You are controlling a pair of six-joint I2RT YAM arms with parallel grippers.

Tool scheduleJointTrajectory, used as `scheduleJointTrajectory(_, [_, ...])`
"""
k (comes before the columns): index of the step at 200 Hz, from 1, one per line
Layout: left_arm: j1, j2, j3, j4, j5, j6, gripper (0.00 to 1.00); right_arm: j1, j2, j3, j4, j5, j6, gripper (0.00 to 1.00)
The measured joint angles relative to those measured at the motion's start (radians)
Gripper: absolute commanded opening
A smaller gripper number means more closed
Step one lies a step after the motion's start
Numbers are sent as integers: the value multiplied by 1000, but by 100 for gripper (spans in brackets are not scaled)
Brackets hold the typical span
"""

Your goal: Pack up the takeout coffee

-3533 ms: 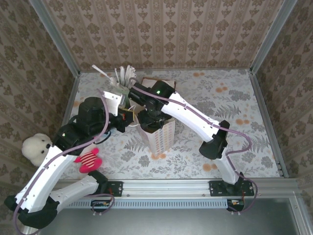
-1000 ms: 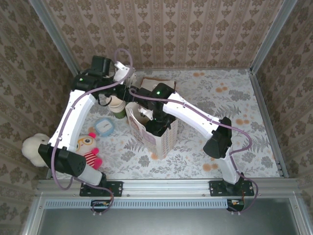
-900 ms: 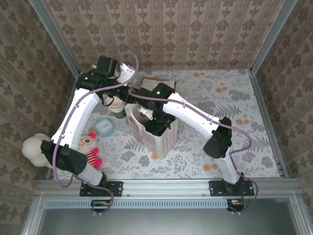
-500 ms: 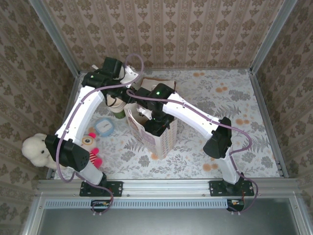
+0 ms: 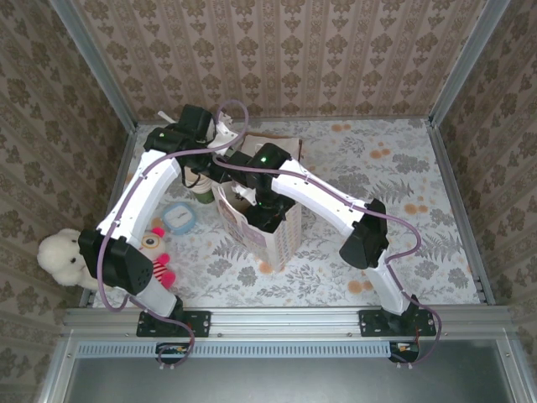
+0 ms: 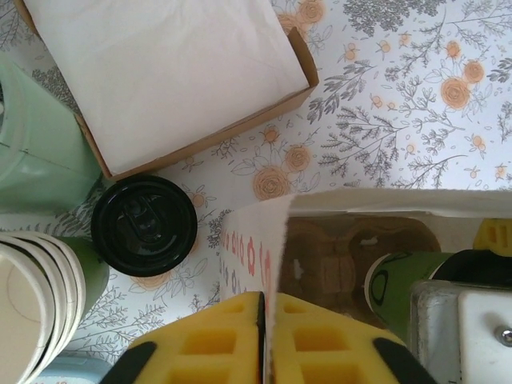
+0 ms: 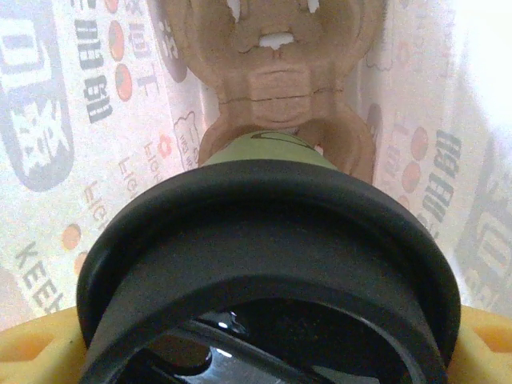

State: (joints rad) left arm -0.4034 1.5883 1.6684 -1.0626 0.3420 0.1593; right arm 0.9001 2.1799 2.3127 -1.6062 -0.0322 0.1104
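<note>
Paper bag (image 5: 273, 239) stands mid-table, thin white printed paper, mouth open. Left gripper (image 6: 266, 310): yellow ribbed pads pinched tight on the bag's rim. Right gripper (image 7: 256, 356) is down inside the bag, jaws spread wide and clamped around the takeout coffee (image 7: 264, 208), an olive paper cup with a glossy round black lid. The cup is over a brown moulded pulp carrier (image 7: 280, 88); seated or just above it, can't tell.

On the floral table (image 6: 400, 104) beside the bag:
- second black-lidded cup (image 6: 144, 226)
- cream-rimmed cup stack (image 6: 32, 296)
- pale green cup (image 6: 32, 148)
- cardboard box of white napkins (image 6: 168, 72)

White plush (image 5: 60, 252) sits at far left. From above, the left arm covers the cups.

A second ago the left gripper was already closed; now it is at the bag, still closed.
</note>
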Motion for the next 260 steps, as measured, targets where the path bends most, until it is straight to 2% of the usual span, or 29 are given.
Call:
scheduleJointTrajectory(18, [2,-2,-4,5,6,2,0,0,0,-7,0,2,-3,58])
scheduleJointTrajectory(82, [24,-9,-22,18,35,6,0,-11,-2,-83,1,10,-27,58])
scheduleJointTrajectory(126, [30,-11,-31,26,66,2,0,-13,7,-69,0,-3,-28,58])
scheduleJointTrajectory(198, [43,-11,-33,31,78,1,0,-14,33,-41,2,-6,2,57])
scheduleJointTrajectory(260, [63,-11,-34,31,115,-9,0,-17,35,-94,47,-7,51,56])
